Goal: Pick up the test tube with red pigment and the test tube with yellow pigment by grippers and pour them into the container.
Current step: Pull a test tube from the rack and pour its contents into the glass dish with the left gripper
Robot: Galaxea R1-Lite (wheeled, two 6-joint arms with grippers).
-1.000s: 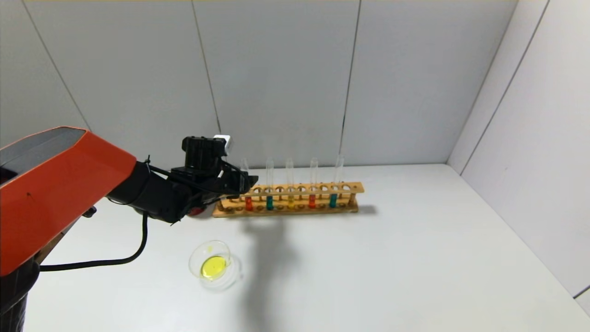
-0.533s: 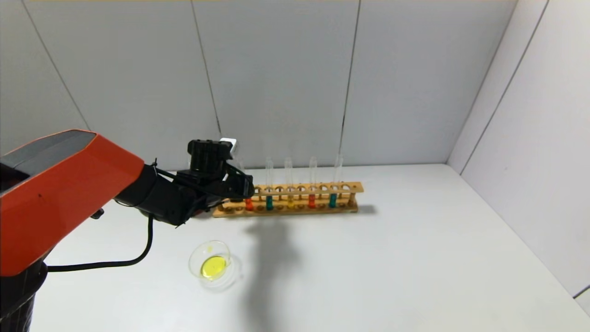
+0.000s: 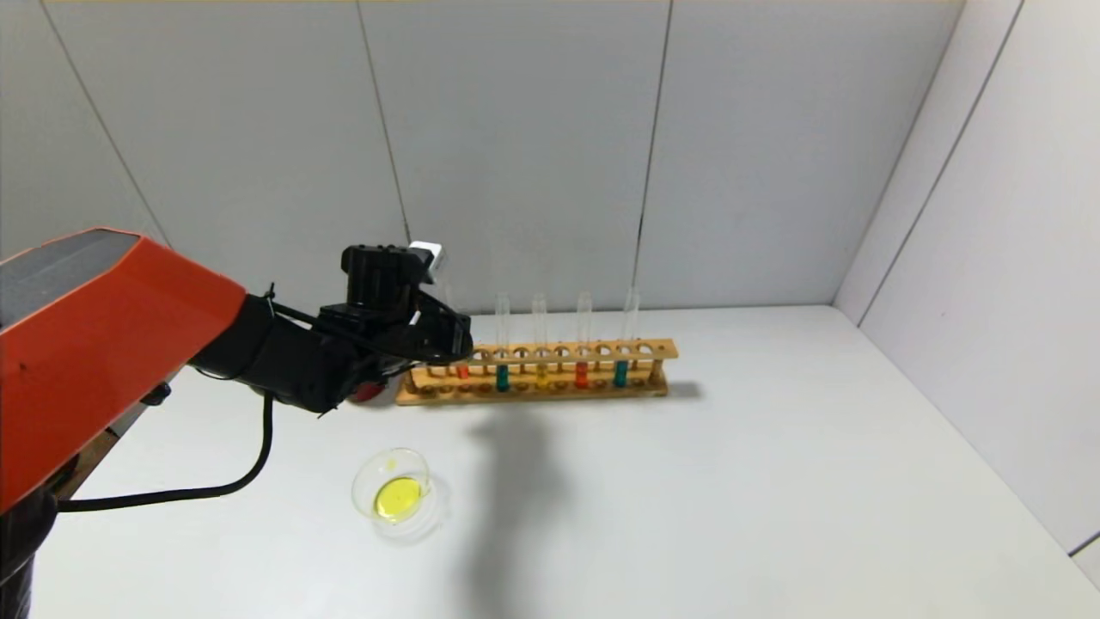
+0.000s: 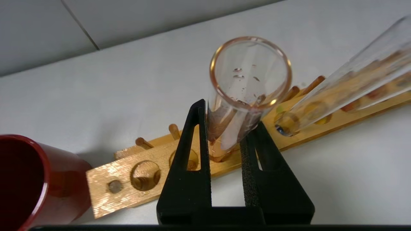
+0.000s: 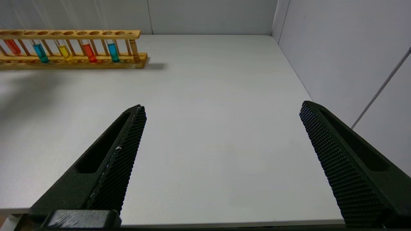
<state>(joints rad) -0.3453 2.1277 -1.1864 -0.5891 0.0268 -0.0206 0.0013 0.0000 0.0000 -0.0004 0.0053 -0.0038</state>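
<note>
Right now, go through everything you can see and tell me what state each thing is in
left gripper: shut on the leftmost red tube.
leftmost red tube: gripped, bottom in the rack.
right gripper: open, empty, over bare table.
glass dish: holds yellow liquid.
rack: upright, five tubes in it.
yellow tube: racked, untouched.
dark red cup: upright beside the rack.

The left gripper (image 3: pixel 453 337) has closed on the test tube with red pigment (image 3: pixel 461 370) at centre-left of the head view and raised it slightly
</note>
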